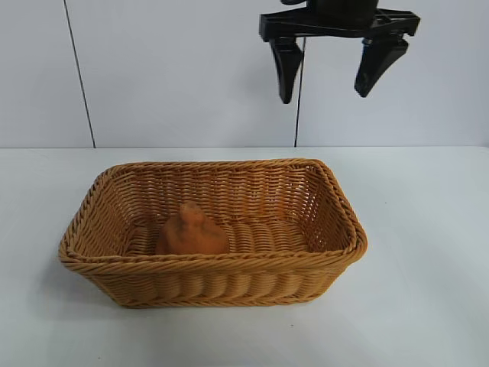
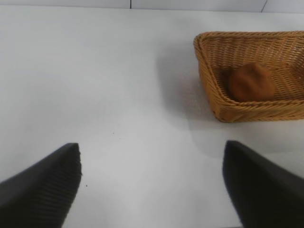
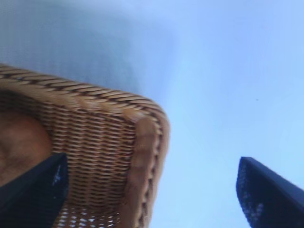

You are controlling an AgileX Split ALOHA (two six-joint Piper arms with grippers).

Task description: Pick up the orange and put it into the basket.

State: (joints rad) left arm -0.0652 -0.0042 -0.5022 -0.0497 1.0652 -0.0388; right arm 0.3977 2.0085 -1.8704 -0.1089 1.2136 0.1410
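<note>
The orange (image 1: 192, 231) lies inside the wicker basket (image 1: 336, 200), on its floor toward the left half. The left wrist view shows the same orange (image 2: 251, 82) in the basket (image 2: 209, 80), well away from my left gripper (image 2: 152, 156), which is open over bare table with nothing between its fingers. High above the basket's right end hangs my right gripper (image 1: 325, 90), open and empty. In the right wrist view my right gripper (image 3: 152, 173) straddles the basket's corner (image 3: 142, 142) from above, with a patch of the orange (image 3: 21, 142) at the edge of the frame.
The white table (image 1: 428, 290) extends on all sides of the basket. A pale wall with dark vertical seams (image 1: 79, 73) stands behind it.
</note>
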